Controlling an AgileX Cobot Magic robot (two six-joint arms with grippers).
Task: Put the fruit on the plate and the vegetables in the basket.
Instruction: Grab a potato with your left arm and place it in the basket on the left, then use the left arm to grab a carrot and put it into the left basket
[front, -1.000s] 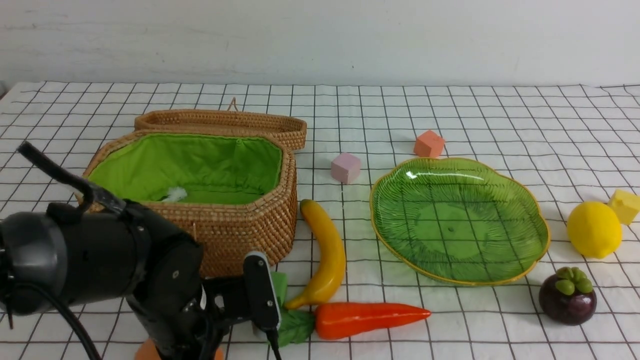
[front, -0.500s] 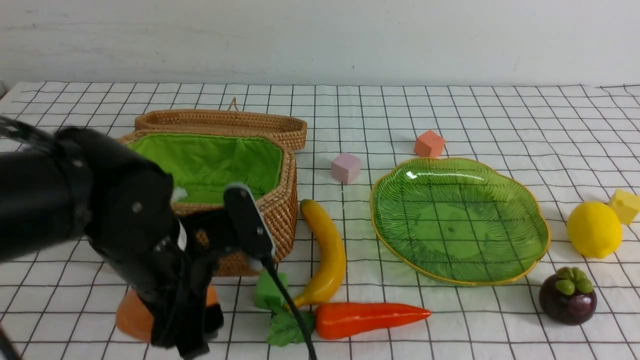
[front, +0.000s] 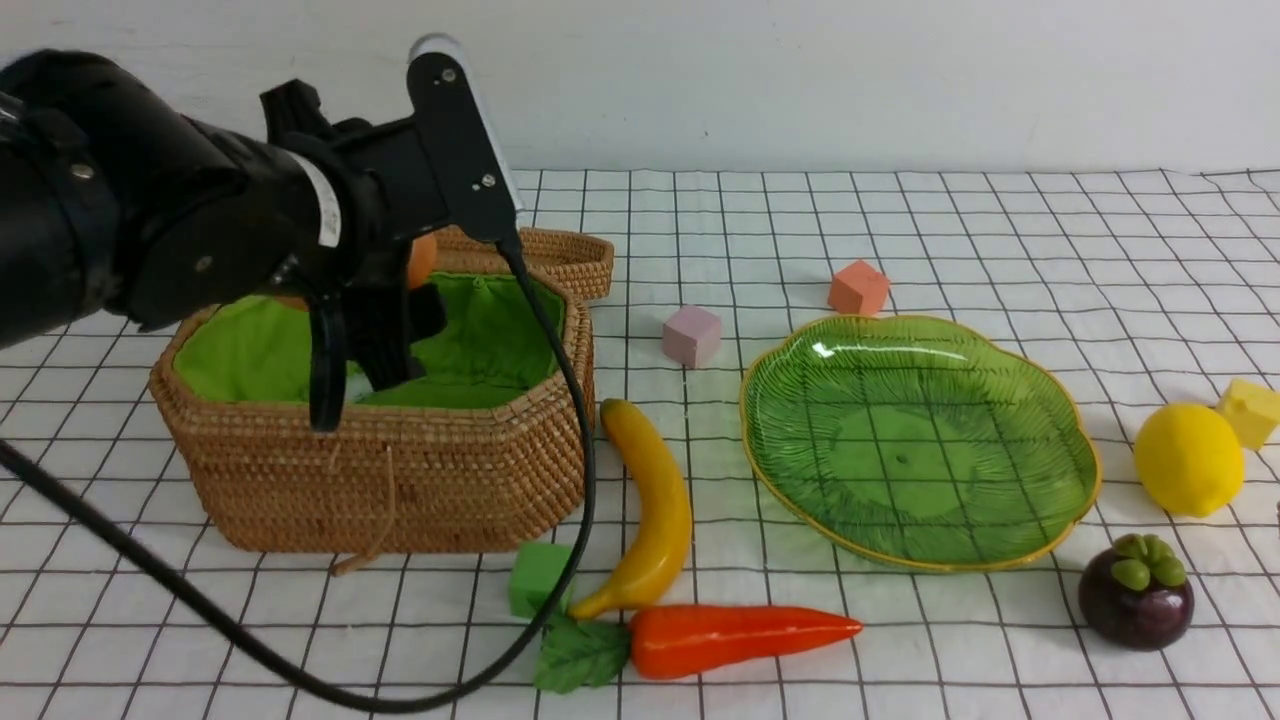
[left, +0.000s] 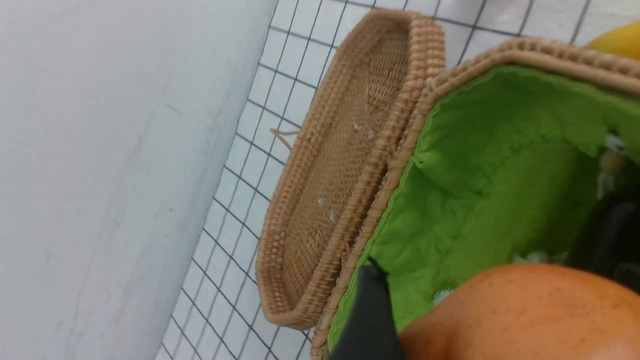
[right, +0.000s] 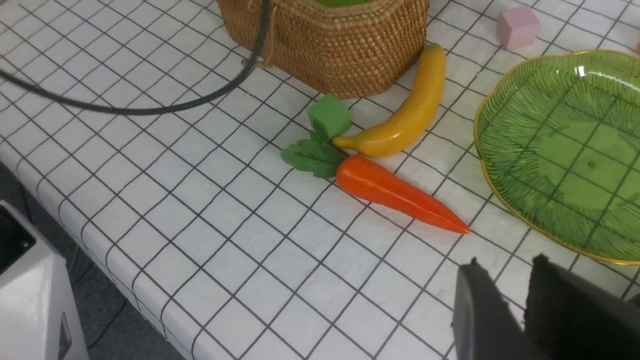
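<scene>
My left gripper (front: 365, 375) is wide open around the orange-brown potato (front: 422, 258) and holds it over the open wicker basket (front: 400, 470). In the left wrist view the potato (left: 525, 310) hangs above the green lining (left: 480, 175). The banana (front: 655, 510) and the carrot (front: 740, 635) lie just right of the basket. The green plate (front: 1050, 400) holds nothing. The lemon (front: 1187, 458) and the mangosteen (front: 1135, 592) sit at its right. My right gripper (right: 505, 262) is part open and empty, above the cloth near the plate's rim (right: 500, 195). No eggplant shows.
The basket's lid (front: 540, 250) lies open behind it. A green cube (front: 535, 578) touches the banana's tip. A pink cube (front: 691, 335), an orange cube (front: 857, 288) and a yellow cube (front: 1248, 412) stand about. My left arm's cable (front: 580, 480) hangs before the basket.
My left gripper has risen from the table's front with the potato and moved back over the basket. The fruit, the carrot and the plate have not moved.
</scene>
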